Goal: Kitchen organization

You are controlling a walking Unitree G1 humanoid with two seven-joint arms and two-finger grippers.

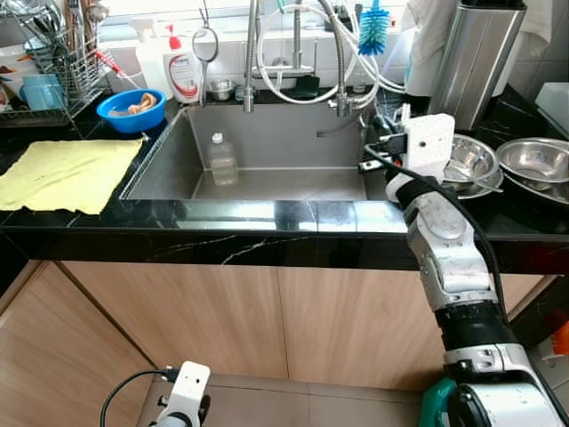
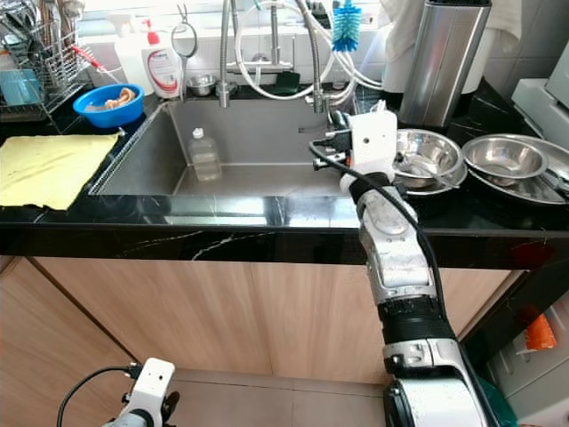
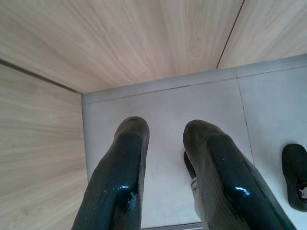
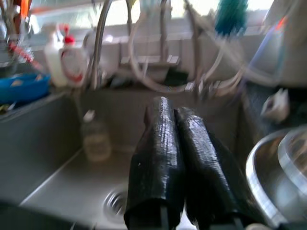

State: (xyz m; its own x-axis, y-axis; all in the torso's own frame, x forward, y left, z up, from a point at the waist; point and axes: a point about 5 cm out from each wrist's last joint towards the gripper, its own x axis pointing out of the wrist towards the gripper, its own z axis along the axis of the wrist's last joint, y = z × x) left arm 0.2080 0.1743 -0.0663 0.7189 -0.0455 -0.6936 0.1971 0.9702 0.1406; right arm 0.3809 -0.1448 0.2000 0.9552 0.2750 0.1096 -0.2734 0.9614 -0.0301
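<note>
A black marble counter (image 1: 267, 218) surrounds the steel sink (image 1: 267, 182); the right gripper (image 4: 177, 120), fingers together, reaches over the sink's right edge, while the left gripper (image 3: 165, 132), fingers apart, hangs near the floor.

Clear bottle (image 1: 221, 158) upright in sink (image 1: 267, 133)

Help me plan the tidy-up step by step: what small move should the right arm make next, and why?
Probably open the right gripper and ease it down toward the clear plastic bottle standing in the sink. Its fingers are pressed together, empty, raised over the sink's right edge beside the steel bowls, pointing at the basin. The left gripper hangs idle near the floor.
</note>
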